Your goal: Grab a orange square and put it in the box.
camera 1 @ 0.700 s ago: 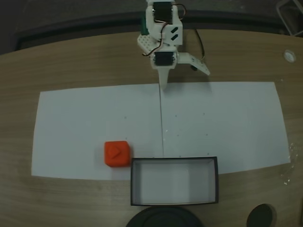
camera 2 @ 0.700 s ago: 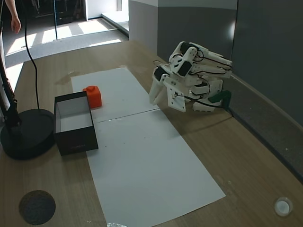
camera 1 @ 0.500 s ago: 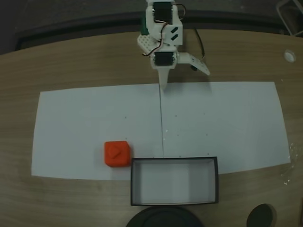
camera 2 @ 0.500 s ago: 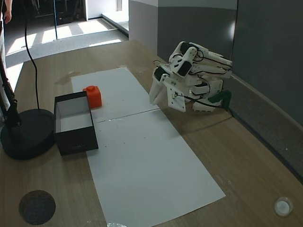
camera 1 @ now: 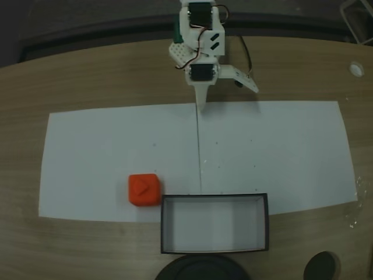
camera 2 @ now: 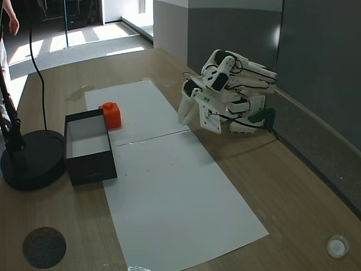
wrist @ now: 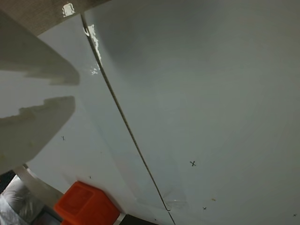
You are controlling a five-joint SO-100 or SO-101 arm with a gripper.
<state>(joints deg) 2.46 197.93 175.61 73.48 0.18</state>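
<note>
Item one, your orange square (camera 1: 144, 189): it sits on the white paper (camera 1: 280, 146), just beside the box's (camera 1: 214, 198) left corner in a fixed view, outside it. Item two, your box: white floor, nothing in it. Item three, your gripper (camera 1: 201, 105): folded back, well apart from the box, fingers parted slightly, clasping nothing.
</note>
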